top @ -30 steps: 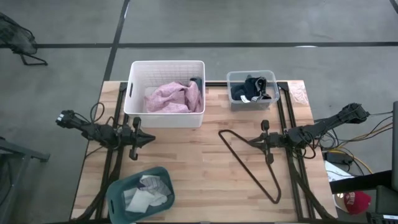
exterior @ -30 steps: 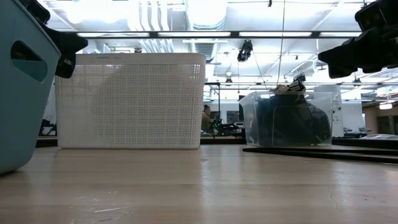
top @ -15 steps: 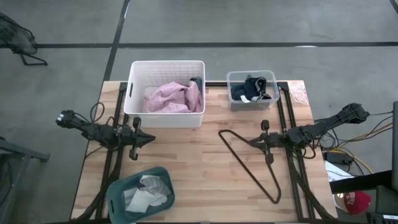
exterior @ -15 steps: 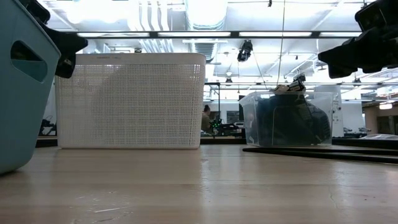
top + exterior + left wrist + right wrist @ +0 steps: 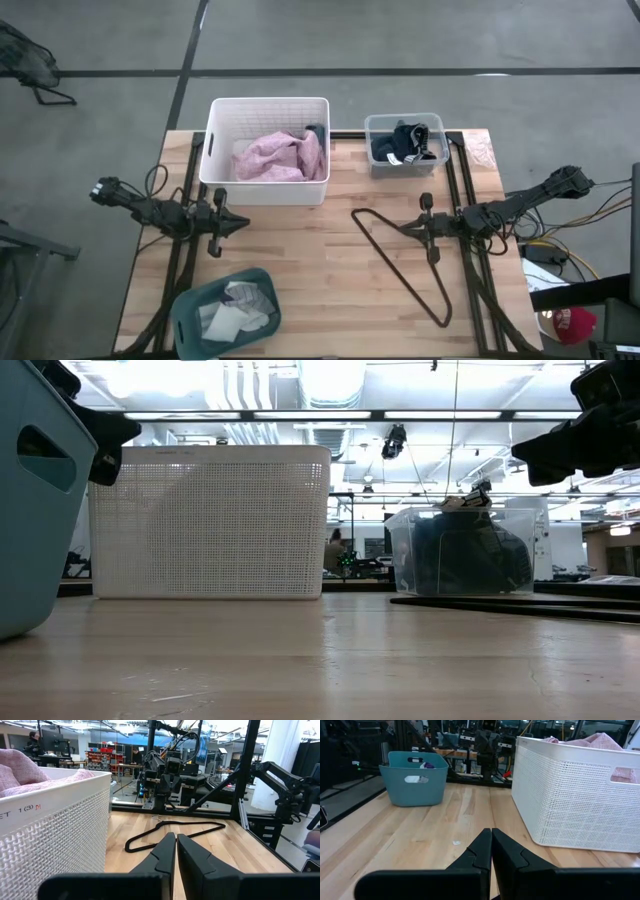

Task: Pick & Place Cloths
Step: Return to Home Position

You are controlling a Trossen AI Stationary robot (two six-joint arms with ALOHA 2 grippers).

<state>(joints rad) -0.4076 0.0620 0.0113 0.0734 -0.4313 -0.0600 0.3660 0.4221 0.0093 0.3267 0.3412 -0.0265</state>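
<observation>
A pink garment (image 5: 278,156) lies heaped in the white basket (image 5: 266,190) at the table's far side; it also shows over the rim in the left wrist view (image 5: 20,770). Dark navy garments (image 5: 404,142) fill the clear tub (image 5: 372,160). Small white and grey pieces (image 5: 238,308) lie in the teal bin (image 5: 190,310) at the near left. My left gripper (image 5: 243,224) hovers shut near the basket's near wall. My right gripper (image 5: 390,229) hovers shut over the black wire hanger (image 5: 400,262).
The black wire hanger (image 5: 172,829) lies flat on the wood right of centre. Bare wood spreads between the two grippers and toward the near edge. Black frame rails (image 5: 465,250) run along both sides of the table. A person sits far off in the room (image 5: 335,545).
</observation>
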